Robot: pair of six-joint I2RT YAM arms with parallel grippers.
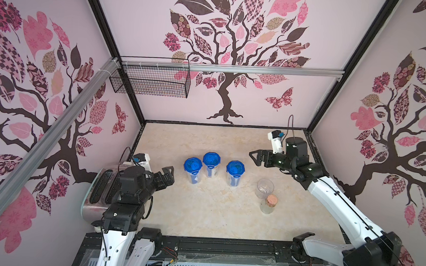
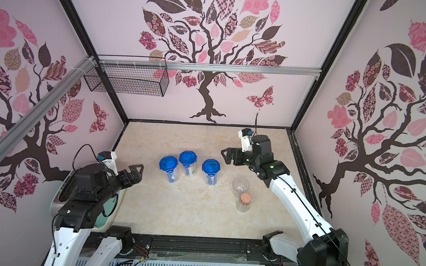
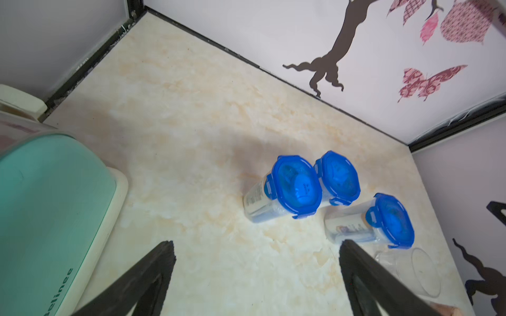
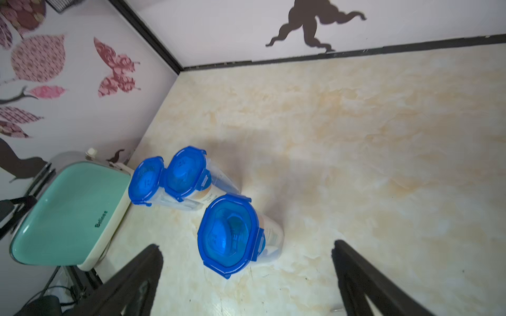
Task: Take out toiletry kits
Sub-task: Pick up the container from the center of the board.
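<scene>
A: Where are the toiletry kits [image 3: 255,199]?

B: Shut inside the three jars [image 1: 211,169] standing in the middle of the table [image 1: 202,214], between the two arms. Each blue lid [image 1: 193,165] is clipped down, so nothing is out yet.

A: And the grippers?

B: The left gripper [image 1: 169,175] and the right gripper [image 1: 254,158] both have their jaws spread wide and hold nothing. Each hangs just off one end of the row.

A: How will it all handle?

B: Light, I'd guess: small plastic pieces in thin clear plastic. The jar walls look smooth and slippery, and the jars are tall, so a sideways push could tip one. I'd steady a jar low on its body with one gripper and work the lid clips with the other. The two jars on the left stand close together, so the lone right one looks easier to reach.

A: Any writing?

B: Fine print on a white piece behind a jar wall, too small to read. The green toaster [image 4: 68,208] carries a word that looks like "Belinee".
</scene>
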